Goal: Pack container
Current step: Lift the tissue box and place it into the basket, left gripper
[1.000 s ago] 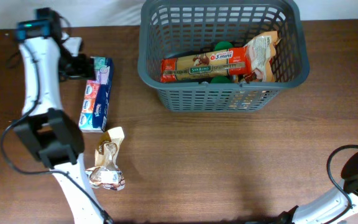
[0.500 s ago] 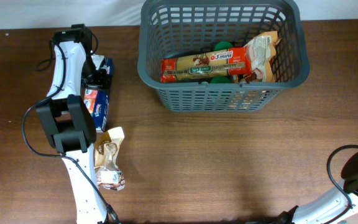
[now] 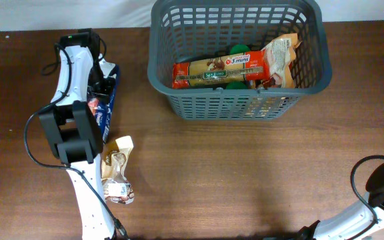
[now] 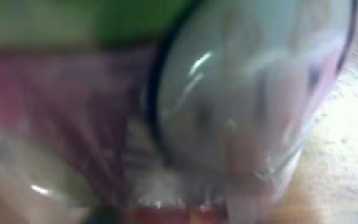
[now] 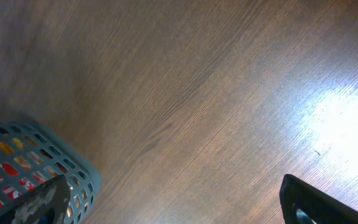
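The container [image 3: 235,105], a dark grey slatted basket, stands at the table's far middle. It holds a red pasta pack [image 3: 222,70], a crinkled bag [image 3: 282,57] and something green [image 3: 240,49]. At the far left a blue tissue pack [image 3: 107,105] lies on the table, and my left gripper [image 3: 101,85] is down on its far end, shut on it. The left wrist view is filled by the blurred tissue pack [image 4: 241,93] right against the lens. My right gripper [image 5: 173,196] hangs open over bare wood, with the container's corner [image 5: 36,162] at its left.
A crumpled brown and white snack packet [image 3: 115,175] lies on the table just in front of the tissue pack. The right arm's base and cable [image 3: 382,190] sit at the near right corner. A white backdrop lines the table's far edge.
My left arm came down onto the tissue pack and its jaws closed on it. The pack now looks narrower and tipped. The right arm has not moved.
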You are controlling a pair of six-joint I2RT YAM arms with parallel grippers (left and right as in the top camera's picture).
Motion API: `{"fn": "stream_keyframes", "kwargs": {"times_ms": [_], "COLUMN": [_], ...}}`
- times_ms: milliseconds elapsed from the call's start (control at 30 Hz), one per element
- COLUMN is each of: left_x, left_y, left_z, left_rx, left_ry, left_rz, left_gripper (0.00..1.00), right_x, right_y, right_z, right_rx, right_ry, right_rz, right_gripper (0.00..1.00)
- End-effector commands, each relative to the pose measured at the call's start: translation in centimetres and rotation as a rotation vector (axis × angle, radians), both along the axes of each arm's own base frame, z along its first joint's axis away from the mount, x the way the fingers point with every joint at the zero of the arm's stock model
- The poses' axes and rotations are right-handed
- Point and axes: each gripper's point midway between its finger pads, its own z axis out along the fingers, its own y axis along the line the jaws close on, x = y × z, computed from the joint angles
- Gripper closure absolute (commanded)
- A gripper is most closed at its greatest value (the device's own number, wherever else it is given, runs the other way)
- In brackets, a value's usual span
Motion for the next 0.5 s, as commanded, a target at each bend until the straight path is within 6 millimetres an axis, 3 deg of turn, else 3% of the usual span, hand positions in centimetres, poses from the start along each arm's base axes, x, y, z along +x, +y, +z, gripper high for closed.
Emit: {"fn": "stream_keyframes", "kwargs": {"times_ms": [0,100,200,300,400,433,467], "left_x": [-1.4,-1.2,0.1,2.4,4.4,4.9,5.1], "left_y": [-0.1,-0.3,-0.6,-1.1,-2.3,-3.0,-3.4], "left_z": [-1.0,0.7,4.1,9.7,16.2,19.4,21.1], "left_rx": [-0.001,0.009,0.018,0.041,0.056,0.061,0.063], "left_ry": [0.076,0.067,-0.011,-0.179,-0.385,-0.484,-0.536], "left_rz": [-0.044,-0.052,-0.060,-0.074,-0.096,-0.109,-0.116], "left_gripper": [0.98,0.99,0.98,0.99,0.98,0.99,0.98], "right_x": [0.0,0.0,0.0,0.0,0.0,0.0,0.0], "right_y": [0.0,0.0,0.0,0.0,0.0,0.0,0.0], "right_z": [-0.3,-0.3,-0.3,-0.3,-0.3,-0.3,-0.3], "right_rx": [0.010,0.010,0.010,0.010,0.010,0.010,0.010], "right_ry": [0.005,0.005,0.005,0.005,0.005,0.005,0.005], "right_rz": [-0.008,-0.008,-0.008,-0.008,-0.008,-0.008,-0.008], "right_gripper": [0.01,0.01,0.01,0.01,0.01,0.01,0.01]}}
